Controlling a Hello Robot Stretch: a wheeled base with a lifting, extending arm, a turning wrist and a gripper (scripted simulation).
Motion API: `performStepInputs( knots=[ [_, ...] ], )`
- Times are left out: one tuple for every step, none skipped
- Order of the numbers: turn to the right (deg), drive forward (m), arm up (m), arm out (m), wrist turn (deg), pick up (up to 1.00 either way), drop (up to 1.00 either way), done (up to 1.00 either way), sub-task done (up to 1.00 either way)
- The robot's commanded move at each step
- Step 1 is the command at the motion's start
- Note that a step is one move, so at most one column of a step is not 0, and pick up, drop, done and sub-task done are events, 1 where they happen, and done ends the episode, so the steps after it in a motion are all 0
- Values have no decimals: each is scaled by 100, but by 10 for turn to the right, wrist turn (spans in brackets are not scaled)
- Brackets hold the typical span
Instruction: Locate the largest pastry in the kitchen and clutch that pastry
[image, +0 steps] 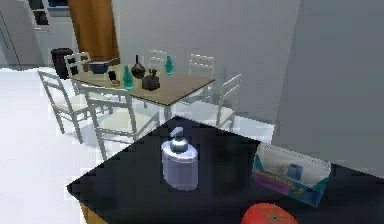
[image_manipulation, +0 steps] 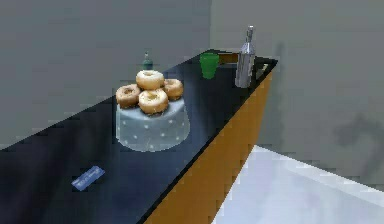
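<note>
Doughnuts (image_manipulation: 151, 91) piled on stand (image_manipulation: 152, 130), red round thing (image: 268, 214) cut off

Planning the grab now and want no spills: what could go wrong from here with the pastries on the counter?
1. The four golden-brown ring pastries sit packed together on the pale blue round stand and look much alike in size, so the wrong one may get picked.
2. The stand is near the edge of the black counter; a nudged pastry could roll to the floor.
</note>
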Motion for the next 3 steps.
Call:
performStepInputs(
  knots=[
    [0, 0, 38, 0, 0, 0, 0, 0, 0],
    [0, 0, 0, 28, 0, 0, 0, 0, 0],
    [0, 0, 0, 0, 450, 0, 0, 0, 0]
  ],
)
